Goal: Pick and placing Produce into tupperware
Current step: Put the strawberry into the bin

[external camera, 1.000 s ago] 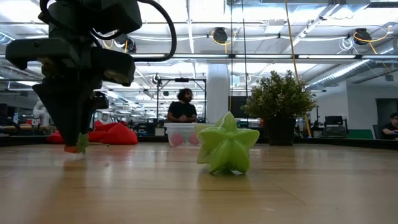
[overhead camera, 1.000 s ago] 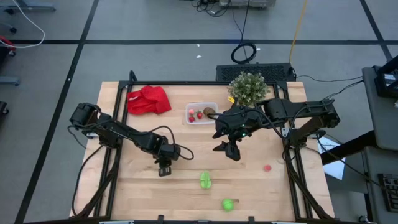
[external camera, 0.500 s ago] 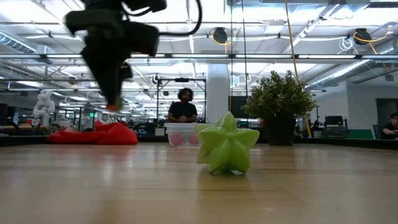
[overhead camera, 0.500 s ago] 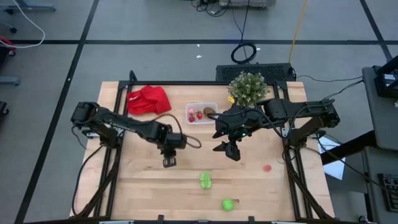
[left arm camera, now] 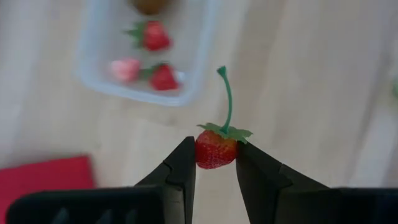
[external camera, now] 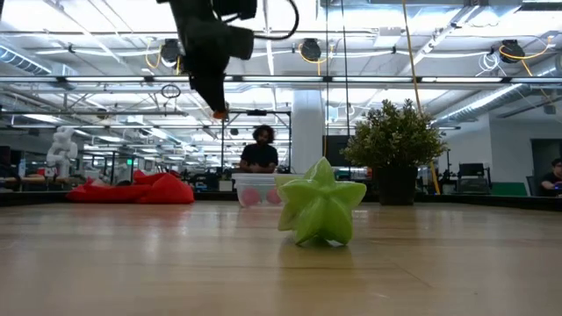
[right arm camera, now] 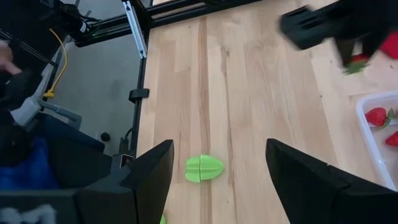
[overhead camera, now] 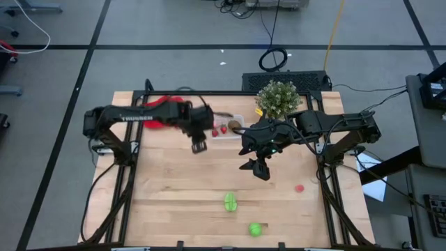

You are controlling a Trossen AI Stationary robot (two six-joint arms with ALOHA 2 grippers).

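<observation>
My left gripper hovers above the table just left of the tupperware, shut on a small red strawberry with a green stem. The clear tupperware holds two red strawberries, a pink piece and a brown oval. A green star-shaped piece and a round green piece lie near the table's near edge, and a red piece lies to their right. My right gripper waits open above the table's middle; its wrist view shows the star-shaped piece below it. My left gripper pinches the strawberry's red body between its two fingertips, coming from above and pointing down. The low view shows the berry only at the fingers' free ends. It is lifted clear of the table, and its leaves and stem stick out past the fingers.
A red cloth lies at the far left, partly under my left arm. A bushy potted plant stands at the far edge, right of the tupperware. Bare wood spreads across the table's left and middle. A person sits in the room beyond.
My left gripper has risen from the table's near-left middle and travelled toward the far edge and right, up to the tupperware. It stayed shut on the strawberry, which went from table height to well clear of the wood. My right arm kept still.
</observation>
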